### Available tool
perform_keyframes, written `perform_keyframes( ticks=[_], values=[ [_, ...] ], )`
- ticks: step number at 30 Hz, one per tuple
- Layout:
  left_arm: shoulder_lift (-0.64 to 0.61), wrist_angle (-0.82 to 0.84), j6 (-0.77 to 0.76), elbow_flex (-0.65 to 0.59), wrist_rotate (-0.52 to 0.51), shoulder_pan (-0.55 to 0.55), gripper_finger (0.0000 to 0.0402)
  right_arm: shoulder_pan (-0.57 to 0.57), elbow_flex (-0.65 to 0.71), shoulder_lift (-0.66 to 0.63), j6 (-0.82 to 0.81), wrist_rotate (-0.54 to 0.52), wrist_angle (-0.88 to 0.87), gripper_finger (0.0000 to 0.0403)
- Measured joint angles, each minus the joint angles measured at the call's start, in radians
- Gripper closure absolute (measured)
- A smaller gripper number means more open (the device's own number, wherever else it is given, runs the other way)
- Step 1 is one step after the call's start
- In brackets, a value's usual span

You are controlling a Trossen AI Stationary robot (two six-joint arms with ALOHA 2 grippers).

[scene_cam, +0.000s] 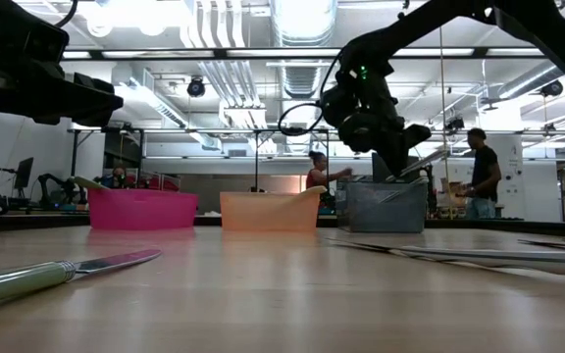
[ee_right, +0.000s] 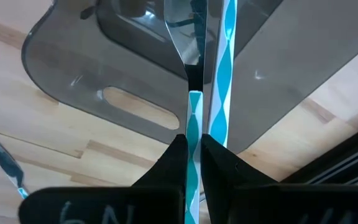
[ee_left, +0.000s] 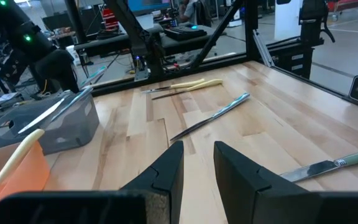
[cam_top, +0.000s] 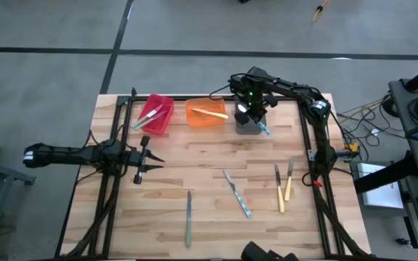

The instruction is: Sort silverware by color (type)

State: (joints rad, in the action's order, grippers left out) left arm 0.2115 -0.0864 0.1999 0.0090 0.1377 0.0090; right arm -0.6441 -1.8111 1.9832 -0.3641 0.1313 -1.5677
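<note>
My right gripper (cam_top: 251, 116) hangs over the grey bin (cam_top: 247, 125) at the far right, shut on a light-blue-handled utensil (ee_right: 193, 124). A second blue-handled utensil (ee_right: 221, 74) leans in that bin with its handle over the rim. The red bin (cam_top: 155, 114) holds green-handled pieces. In the orange bin (cam_top: 207, 116) lies a yellow-handled one. On the table lie a green-handled knife (cam_top: 189, 217), a blue-handled utensil (cam_top: 236, 193) and two yellow-handled ones (cam_top: 278, 190), (cam_top: 289, 180). My left gripper (cam_top: 154, 161) waits open at the table's left, nothing between its fingers (ee_left: 173, 165). My right gripper pinches the utensil's light-blue handle (ee_right: 193, 106) between its two fingers, which come from above and point down steeply. The metal head (ee_right: 176, 43) reaches down inside the grey bin. Whether the head touches the bin's bottom, I cannot tell.
The three bins stand in a row along the far edge. Black frame rails (cam_top: 307, 145) run along both sides of the wooden table. People stand in the room beyond the far edge (scene_cam: 479, 172).
</note>
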Motion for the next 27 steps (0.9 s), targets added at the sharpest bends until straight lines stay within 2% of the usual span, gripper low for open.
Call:
perform_keyframes(
  ticks=[23,27],
  values=[
    [0.0,0.005,0.0,0.0,0.0,0.0,0.0331,0.0,0.0,0.003,-0.016,-0.003,0.022,0.0387],
    [0.0,0.005,0.0,0.0,0.0,0.0,0.0331,0.0,0.0,0.003,-0.021,-0.003,0.04,0.0378]
  ],
)
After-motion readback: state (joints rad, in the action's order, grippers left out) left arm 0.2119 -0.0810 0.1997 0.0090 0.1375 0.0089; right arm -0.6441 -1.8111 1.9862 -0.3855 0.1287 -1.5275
